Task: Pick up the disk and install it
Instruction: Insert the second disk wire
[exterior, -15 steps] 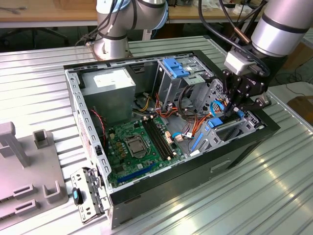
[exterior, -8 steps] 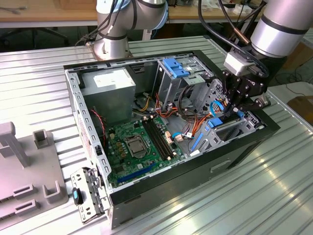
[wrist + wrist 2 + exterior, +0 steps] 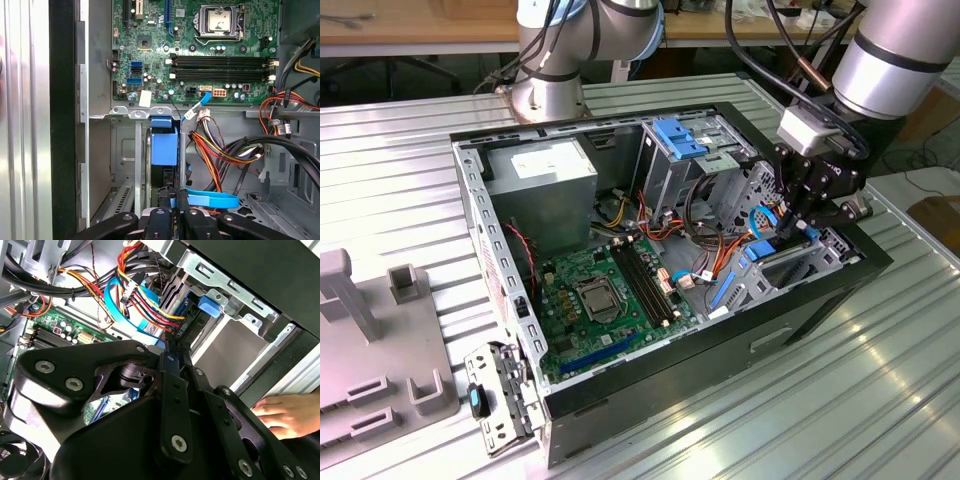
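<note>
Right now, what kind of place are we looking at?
Probably a robotics lab or test bench: an open computer case sits on a ribbed metal table, with a robot arm reaching in and wooden desks behind.

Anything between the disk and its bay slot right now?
Nothing visible blocks it. The blue-framed grey metal disk, held by the hand, stands edge-on between the grey metal bay walls. A flat blue cable and orange, red and yellow wires run close beside the slot, not across it.
</note>
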`<state>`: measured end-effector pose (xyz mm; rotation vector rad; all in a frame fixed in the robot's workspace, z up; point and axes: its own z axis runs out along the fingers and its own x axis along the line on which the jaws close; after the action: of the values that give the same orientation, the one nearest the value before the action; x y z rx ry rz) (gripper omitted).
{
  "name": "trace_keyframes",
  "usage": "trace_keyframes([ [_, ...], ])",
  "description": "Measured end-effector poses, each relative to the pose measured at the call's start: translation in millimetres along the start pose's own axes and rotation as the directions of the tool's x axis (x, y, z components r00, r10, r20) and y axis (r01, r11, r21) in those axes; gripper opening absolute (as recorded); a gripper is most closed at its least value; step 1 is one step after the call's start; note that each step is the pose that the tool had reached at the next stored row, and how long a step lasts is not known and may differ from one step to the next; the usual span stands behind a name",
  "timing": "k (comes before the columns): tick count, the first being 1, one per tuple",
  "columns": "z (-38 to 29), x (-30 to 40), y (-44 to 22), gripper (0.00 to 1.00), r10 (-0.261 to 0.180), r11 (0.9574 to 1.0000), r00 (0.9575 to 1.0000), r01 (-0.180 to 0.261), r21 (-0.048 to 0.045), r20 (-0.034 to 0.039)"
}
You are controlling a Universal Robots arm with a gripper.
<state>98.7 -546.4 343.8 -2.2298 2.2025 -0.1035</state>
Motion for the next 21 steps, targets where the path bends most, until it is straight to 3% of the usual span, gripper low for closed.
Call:
trace_keyframes([
  [10,0.1,0.5,0.0,0.16,0.0,1.0,1.0,0.0,0.0,0.0012],
  [21,3.6,0.5,0.2,0.16,0.0,1.0,1.0,0.0,0.0001,0.0086],
])
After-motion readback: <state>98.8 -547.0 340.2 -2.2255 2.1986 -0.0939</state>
